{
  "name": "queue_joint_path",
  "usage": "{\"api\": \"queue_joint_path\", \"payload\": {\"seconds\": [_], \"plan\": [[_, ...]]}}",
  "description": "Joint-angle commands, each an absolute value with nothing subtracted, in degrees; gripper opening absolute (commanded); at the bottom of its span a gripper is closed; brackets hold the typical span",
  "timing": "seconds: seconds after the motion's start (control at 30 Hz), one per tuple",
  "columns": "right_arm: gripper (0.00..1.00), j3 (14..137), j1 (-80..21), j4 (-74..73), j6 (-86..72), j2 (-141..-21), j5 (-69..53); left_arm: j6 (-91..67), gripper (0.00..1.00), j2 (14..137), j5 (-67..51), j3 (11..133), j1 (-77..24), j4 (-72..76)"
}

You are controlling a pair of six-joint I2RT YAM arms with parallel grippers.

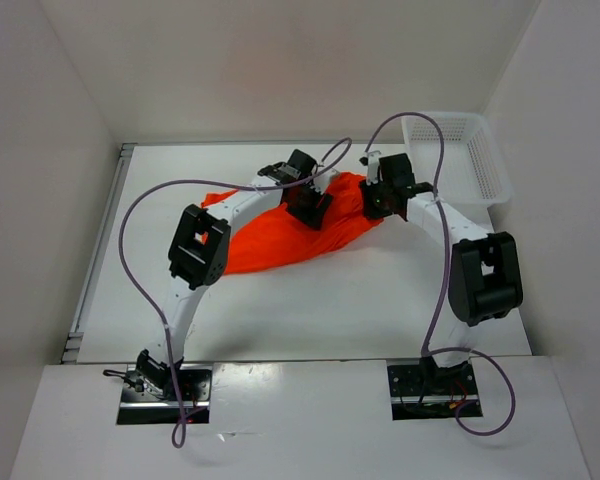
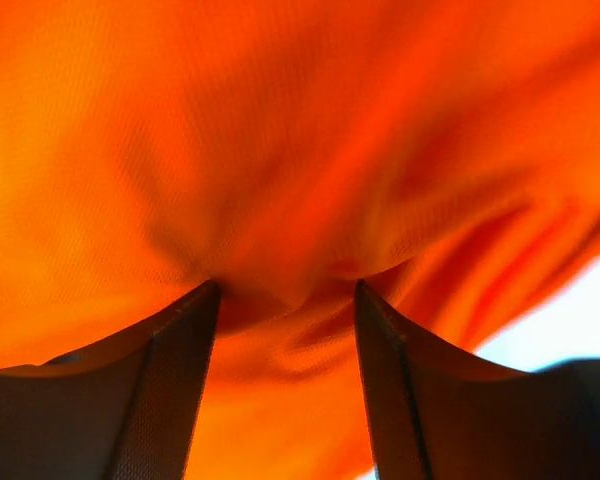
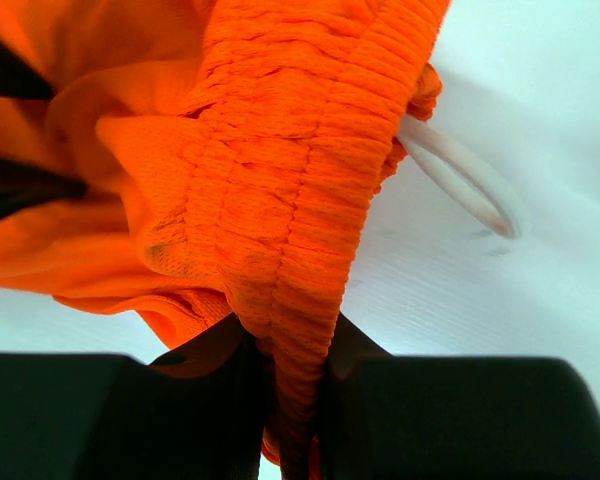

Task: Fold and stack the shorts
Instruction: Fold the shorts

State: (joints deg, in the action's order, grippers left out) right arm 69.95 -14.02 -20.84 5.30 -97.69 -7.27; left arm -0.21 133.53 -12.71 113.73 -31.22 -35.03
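The bright orange shorts lie crumpled on the white table between my two arms. My left gripper is down on their upper middle. In the left wrist view its dark fingers stand apart, open, tips pressed into the cloth, which bulges between them. My right gripper is at the shorts' right end. In the right wrist view it is shut on the ribbed elastic waistband, which runs up from between the jaws. A white drawstring loop sticks out beside the waistband.
A white plastic basket stands at the table's back right, just behind my right arm. Grey walls close in the table at the back and on both sides. Purple cables arc over both arms.
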Motion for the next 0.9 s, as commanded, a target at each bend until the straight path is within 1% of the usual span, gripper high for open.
{"api": "queue_joint_path", "payload": {"seconds": [0.0,0.1,0.2,0.37,0.43,0.53,0.63,0.7,0.8,0.83,0.87], "plan": [[0.0,74.9,-9.8,-21.4,7.8,-92.6,-4.0,0.0,0.67,128.1,-17.2,118.3,-30.8,-35.4],[0.0,76.1,-6.8,-22.6,10.9,-91.0,-4.0,0.0,0.69,123.1,-17.8,118.3,-27.6,-36.8],[0.0,76.1,-6.8,-22.6,14.4,-89.1,-2.5,0.0,0.71,120.2,-16.4,115.6,-24.0,-37.4],[0.0,76.7,-6.8,-22.6,18.2,-87.9,2.4,0.0,0.71,119.4,-13.5,104.9,-21.1,-34.8],[0.0,77.3,-6.8,-22.6,19.5,-87.9,3.8,0.0,0.71,121.0,-13.5,103.2,-20.6,-33.6],[0.0,78.8,-6.8,-22.6,18.5,-89.5,3.3,0.0,0.71,125.5,-16.4,105.3,-20.6,-33.6],[0.01,82.0,-6.8,-22.6,17.8,-91.3,2.4,0.0,0.71,132.0,-21.5,111.9,-20.6,-36.3],[0.01,82.5,-6.8,-22.6,17.8,-92.1,2.4,0.0,0.71,134.4,-22.9,114.4,-20.6,-37.7],[0.01,83.8,-7.7,-23.8,19.1,-92.7,1.7,0.0,0.71,135.8,-20.6,115.0,-20.6,-37.7],[0.0,83.8,-8.7,-23.8,19.8,-92.7,1.7,0.0,0.71,135.8,-18.0,114.2,-20.6,-37.7],[0.0,83.2,-9.8,-23.8,21.3,-92.7,2.8,0.0,0.71,134.8,-18.0,112.6,-20.6,-37.2]]}}
